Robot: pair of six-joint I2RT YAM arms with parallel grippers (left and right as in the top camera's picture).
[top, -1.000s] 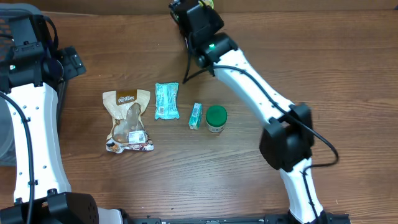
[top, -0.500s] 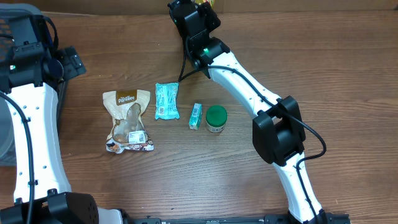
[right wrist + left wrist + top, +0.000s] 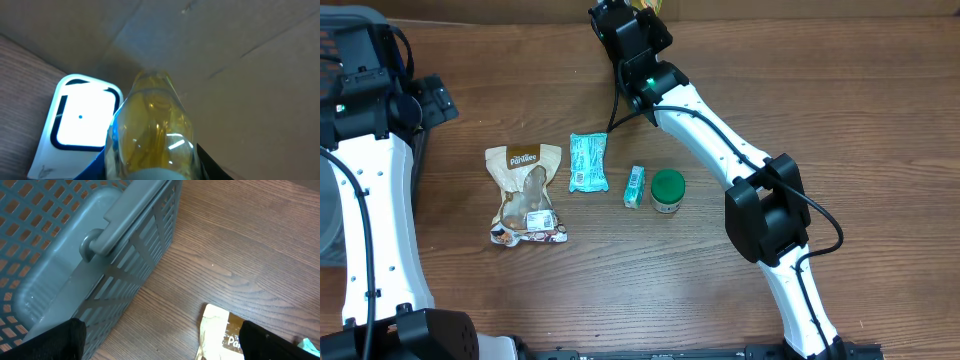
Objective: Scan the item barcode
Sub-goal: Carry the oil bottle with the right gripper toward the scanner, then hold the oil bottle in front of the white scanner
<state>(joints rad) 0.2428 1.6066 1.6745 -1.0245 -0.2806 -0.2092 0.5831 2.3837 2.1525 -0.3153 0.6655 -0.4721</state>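
Right elbow [image 3: 767, 215] farther left; right end effector [image 3: 152, 169] grasping bottle [image 3: 150, 125] by wrist-seen scanner [image 3: 82, 117]; left end effector [image 3: 162, 340] released.

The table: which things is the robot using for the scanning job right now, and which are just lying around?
In the job now:
yellow bottle, held up
lit scanner next to it

Just lying about:
brown snack bag
teal packet
small green box
green-lidded jar
grey basket

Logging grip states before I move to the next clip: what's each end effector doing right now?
Left end effector: open, holding nothing.
Right end effector: closed on a yellowish clear bottle.
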